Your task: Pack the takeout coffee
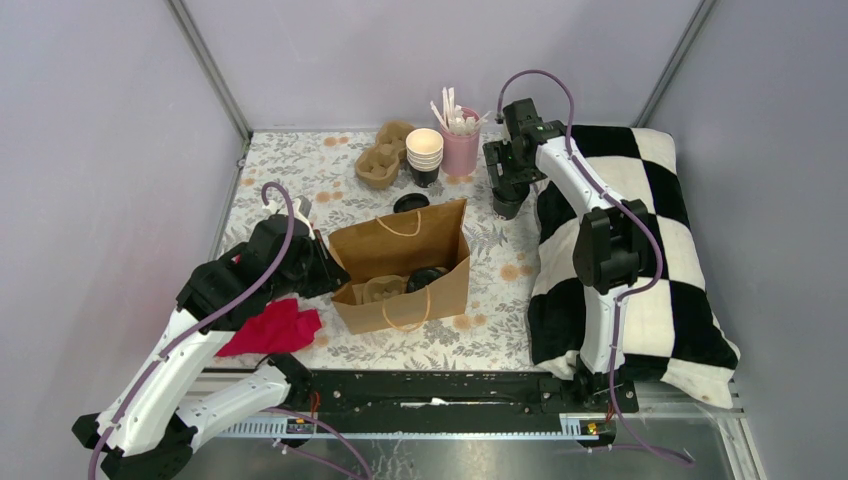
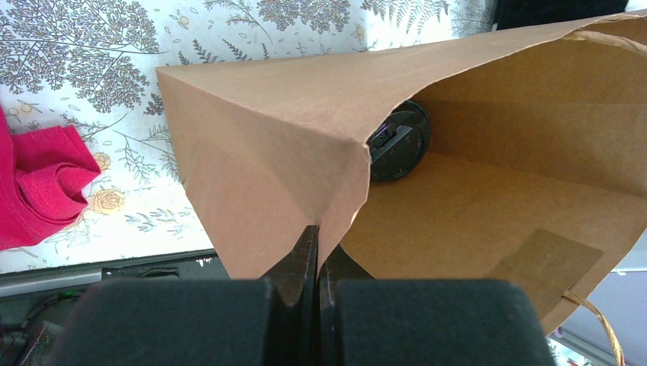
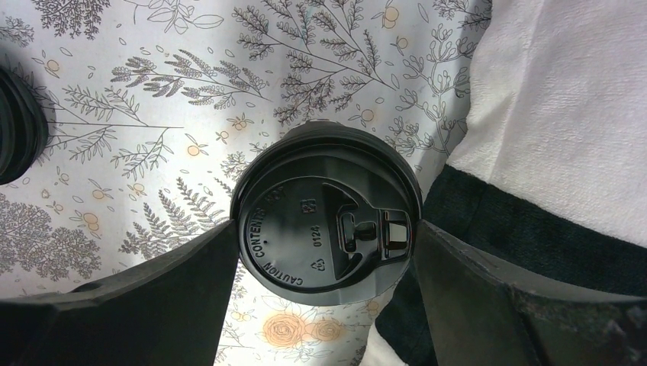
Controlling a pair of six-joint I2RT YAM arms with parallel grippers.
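Note:
The takeout coffee (image 3: 328, 225), a black cup with a round black lid, stands on the floral cloth beside the checkered pillow. My right gripper (image 3: 326, 229) has a finger against each side of the lid. In the top view the right gripper (image 1: 508, 203) covers the cup at the back right. My left gripper (image 2: 317, 236) is shut on the near left rim of the open brown paper bag (image 2: 275, 145); in the top view this gripper (image 1: 325, 265) sits at the left side of the bag (image 1: 400, 265). Another black-lidded cup (image 2: 398, 141) sits inside the bag.
A stack of lidless cups (image 1: 424, 150), a pink cup of stirrers (image 1: 460, 145) and a cardboard carrier (image 1: 385, 160) stand at the back. A loose black lid lies behind the bag. A red cloth (image 1: 272, 328) lies at front left. The pillow (image 1: 640, 270) fills the right side.

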